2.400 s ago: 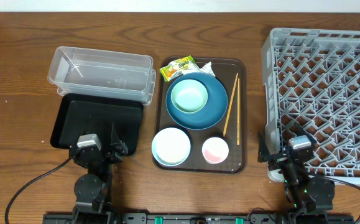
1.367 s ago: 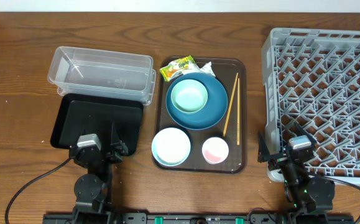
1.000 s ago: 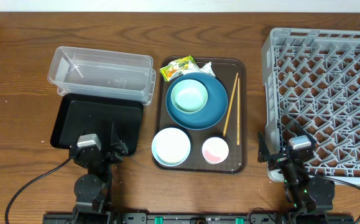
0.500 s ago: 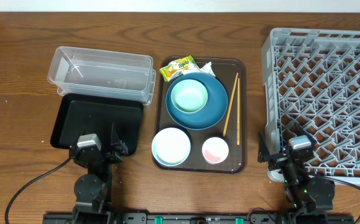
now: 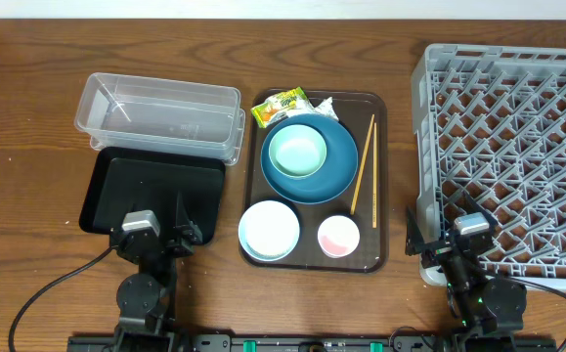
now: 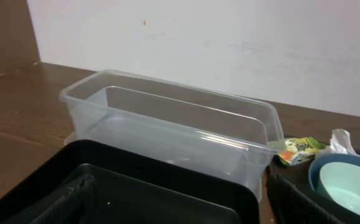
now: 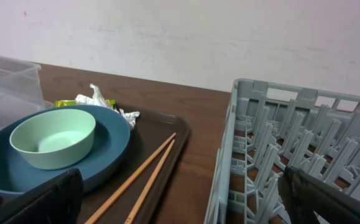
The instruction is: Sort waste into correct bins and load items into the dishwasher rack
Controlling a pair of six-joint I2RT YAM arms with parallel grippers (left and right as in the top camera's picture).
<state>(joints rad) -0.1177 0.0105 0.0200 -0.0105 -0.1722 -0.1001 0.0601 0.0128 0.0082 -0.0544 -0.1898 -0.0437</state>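
On the brown serving tray (image 5: 380, 147) sit a blue bowl (image 5: 339, 166) with a mint-green bowl (image 5: 297, 152) inside it, a white bowl (image 5: 269, 230), a pink cup (image 5: 339, 236), wooden chopsticks (image 5: 364, 176), a yellow-green wrapper (image 5: 281, 105) and a white tissue (image 5: 325, 105). The clear tub (image 5: 160, 115) and black tray (image 5: 151, 191) lie left. The grey rack (image 5: 512, 147) stands right. My left gripper (image 5: 155, 227) is open at the black tray's near edge. My right gripper (image 5: 449, 227) is open at the rack's near left corner. No rice grains show.
The wrist views show the tub (image 6: 167, 124), wrapper (image 6: 298, 146), mint bowl (image 7: 52, 137), chopsticks (image 7: 145, 180) and rack (image 7: 279, 155) before a white wall. Bare wooden table lies around the tub, trays and rack.
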